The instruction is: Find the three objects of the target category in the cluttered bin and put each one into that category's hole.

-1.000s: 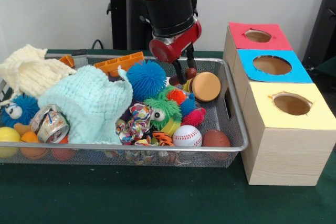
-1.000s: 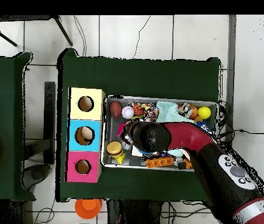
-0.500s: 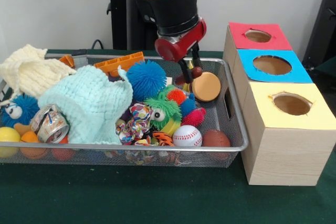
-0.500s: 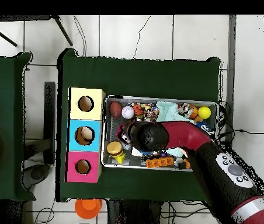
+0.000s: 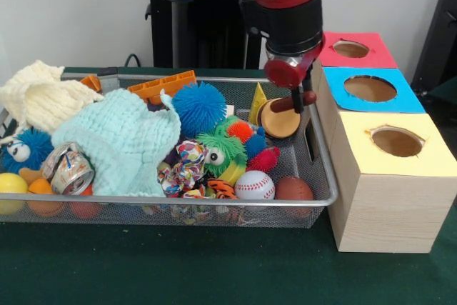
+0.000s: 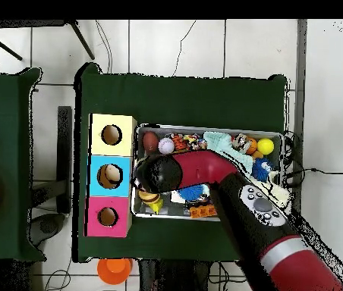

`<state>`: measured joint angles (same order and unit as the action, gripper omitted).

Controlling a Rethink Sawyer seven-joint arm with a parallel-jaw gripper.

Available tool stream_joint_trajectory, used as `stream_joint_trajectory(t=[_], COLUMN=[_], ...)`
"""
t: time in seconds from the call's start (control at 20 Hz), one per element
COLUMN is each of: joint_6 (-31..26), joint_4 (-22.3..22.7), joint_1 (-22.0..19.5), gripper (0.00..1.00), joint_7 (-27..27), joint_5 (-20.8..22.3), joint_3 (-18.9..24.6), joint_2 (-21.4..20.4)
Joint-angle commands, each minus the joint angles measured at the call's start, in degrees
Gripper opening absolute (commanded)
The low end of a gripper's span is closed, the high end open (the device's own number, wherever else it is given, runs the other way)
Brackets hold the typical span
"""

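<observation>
Wire-mesh bin: the wide, shallow silver wire-mesh bin [image 5: 178, 198] fills the left and middle of the front view and is crowded with toys and cloths.
Left end: a cream knitted cloth [image 5: 36, 98] and a mint-green knitted cloth [image 5: 121, 141] cover much of the pile, so plush animals may lie hidden under them.
Middle: a blue spiky rubber ball [image 5: 199, 107] sits behind a green spiky ball with an eye [image 5: 221, 149], and a white baseball [image 5: 254, 185] lies against the front rim. None of these is of the target kind.
Right end: a round tan wooden disc [image 5: 280, 118] leans near the bin's end wall.
Gripper: the black two-fingered gripper [image 5: 295, 101] hangs just above the disc, its fingers pinched on a small reddish-brown object [image 5: 307, 97] held clear of the pile.
Held thing: a short stick, not one of the plush animals.
Step in hand: moving the stick aside within the bin.
Red-top hole: the round hole in the red-topped pale wooden box [image 5: 350, 48] is the farthest of three, behind the blue-topped hole [image 5: 370, 88] and the yellow-topped hole [image 5: 396, 141].
Next move: travel back left and down into the bin near the disc, still holding the stick.
</observation>
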<state>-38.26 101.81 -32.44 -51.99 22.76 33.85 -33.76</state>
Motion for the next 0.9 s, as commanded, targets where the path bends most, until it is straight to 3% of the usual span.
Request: stream_joint_trajectory(t=[0.05, 0.3, 0.9], joint_6=[-8.2, -9.7, -9.2], joint_4=[-7.3, -9.0, -11.6], joint_1=[4.3, 8.0, 13.4], gripper=[0.0, 0.0, 0.0], joint_7=[-10.7, -10.5, -9.3], joint_5=[1.7, 4.7, 6.7], joint_3=[-9.1, -13.6, -18.6], joint_2=[2.0, 0.9, 0.8])
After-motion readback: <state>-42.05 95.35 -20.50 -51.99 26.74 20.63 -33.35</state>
